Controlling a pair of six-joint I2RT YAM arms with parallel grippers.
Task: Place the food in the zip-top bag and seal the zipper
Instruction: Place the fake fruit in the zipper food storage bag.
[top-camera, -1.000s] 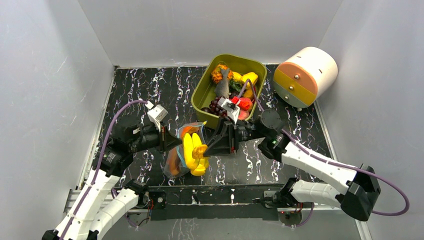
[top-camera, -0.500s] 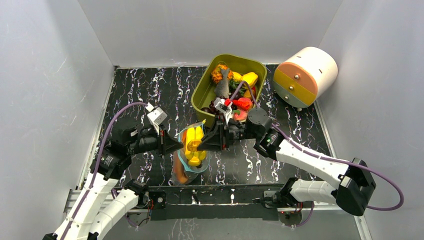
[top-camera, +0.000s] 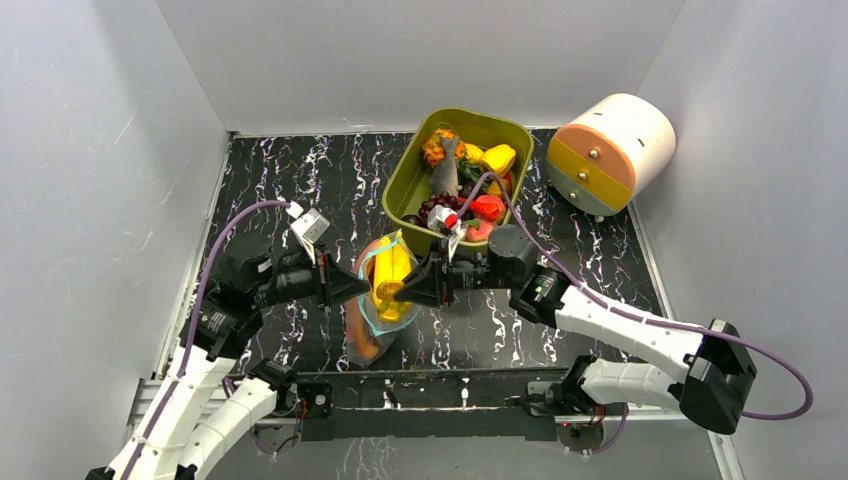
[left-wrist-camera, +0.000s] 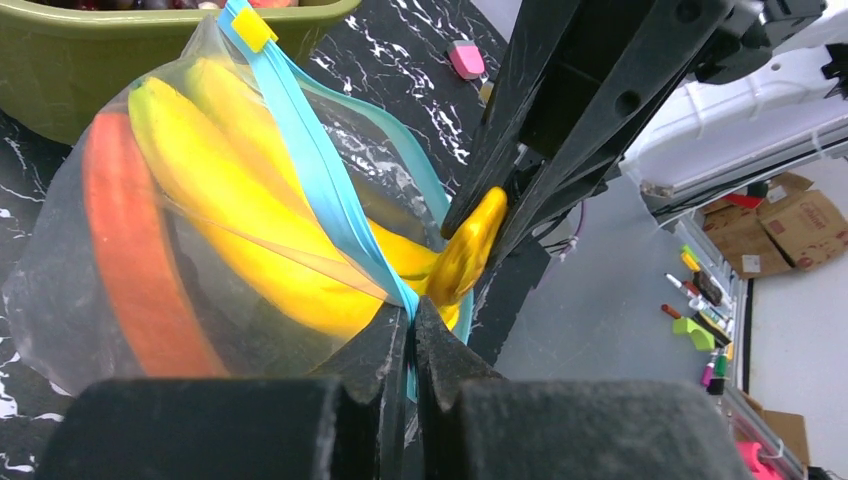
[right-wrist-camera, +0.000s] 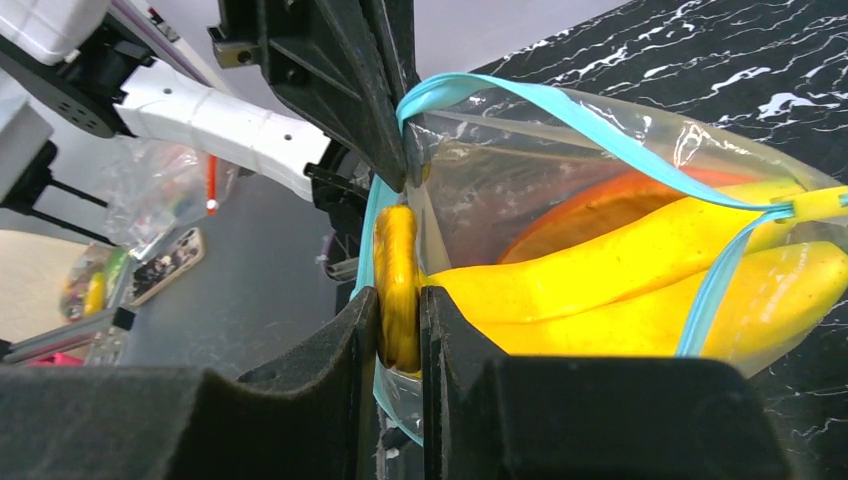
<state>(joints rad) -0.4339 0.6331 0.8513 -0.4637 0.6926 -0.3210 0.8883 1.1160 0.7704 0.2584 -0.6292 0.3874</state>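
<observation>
Teal plastic, the zipper (left-wrist-camera: 322, 185), runs straight down into the tips of the left gripper (left-wrist-camera: 410, 325). Its two fingers (left-wrist-camera: 375, 355) are clenched flat on that strip with no gap showing between them. From the pinch, the clear zip-top bag (top-camera: 378, 305) spreads away ahead of and to one side of the fingertips, lifted off the black marbled table (top-camera: 290, 180) between the two arms. A yellow slider tab (left-wrist-camera: 253, 28) sits at the far end of the strip, well away from the left fingertips.

The right gripper (right-wrist-camera: 400, 310) faces the left one across the bag's mouth. Its fingers (right-wrist-camera: 455, 335) are closed on an amber toy food piece (right-wrist-camera: 397, 265), a thin slice standing on edge between the pads and poking out past their tips. The slice touches the bag's teal rim just below the left fingertips. Whether it has passed inside the mouth I cannot tell.

Yellow bananas (right-wrist-camera: 620, 285) lie inside the bag, just beyond the right fingertips and pressed against the film. An orange piece (left-wrist-camera: 125, 260) sits behind them, farther from both sets of fingers. Beyond the bag, past the right gripper's wrist, stands the olive tub (top-camera: 398, 192) with more toy foods in it.
</observation>
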